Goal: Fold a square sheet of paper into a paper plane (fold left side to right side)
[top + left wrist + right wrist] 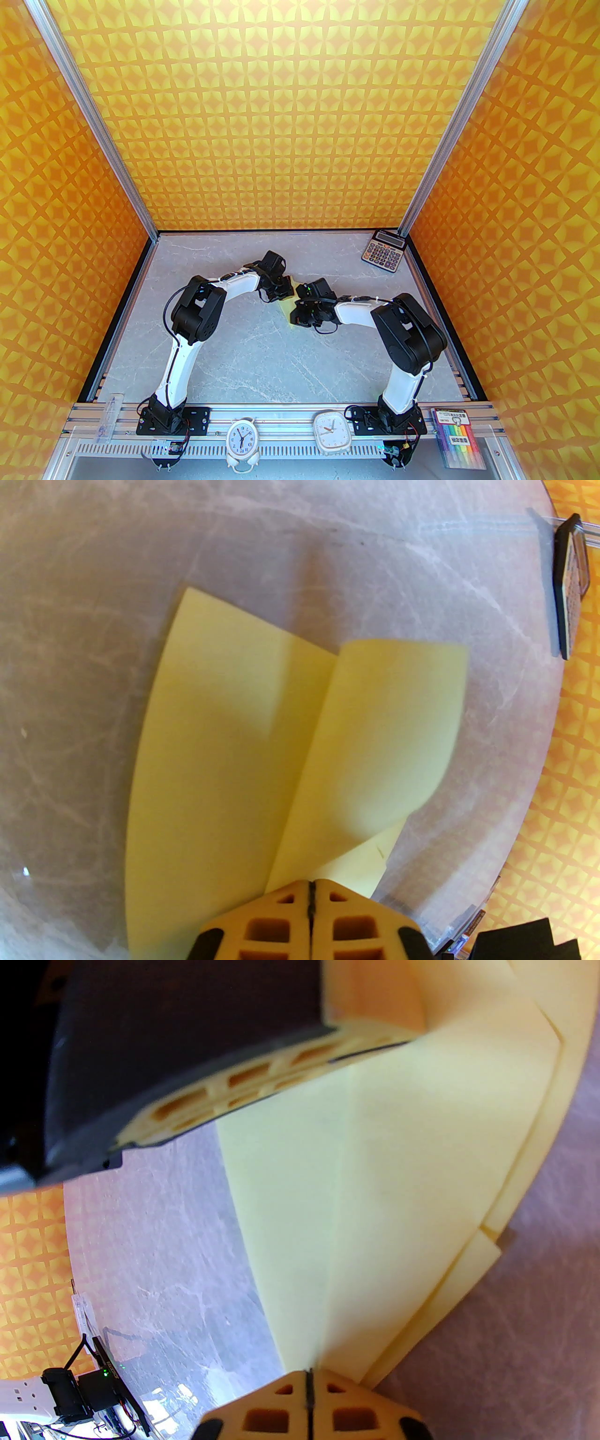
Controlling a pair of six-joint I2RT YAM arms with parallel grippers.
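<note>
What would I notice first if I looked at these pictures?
The bright orange patterned walls jump out first, all around the grey table. In the middle of the table, the left gripper and the right gripper are each pinched shut on a folded piece of yellow paper. A round white clock and a square white clock stand at the near edge, between the arms' bases.

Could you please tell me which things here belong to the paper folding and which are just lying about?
In use: part-folded yellow paper, left hand, right hand.
Lying about: calculator, round clock, square clock, marker pack.
</note>
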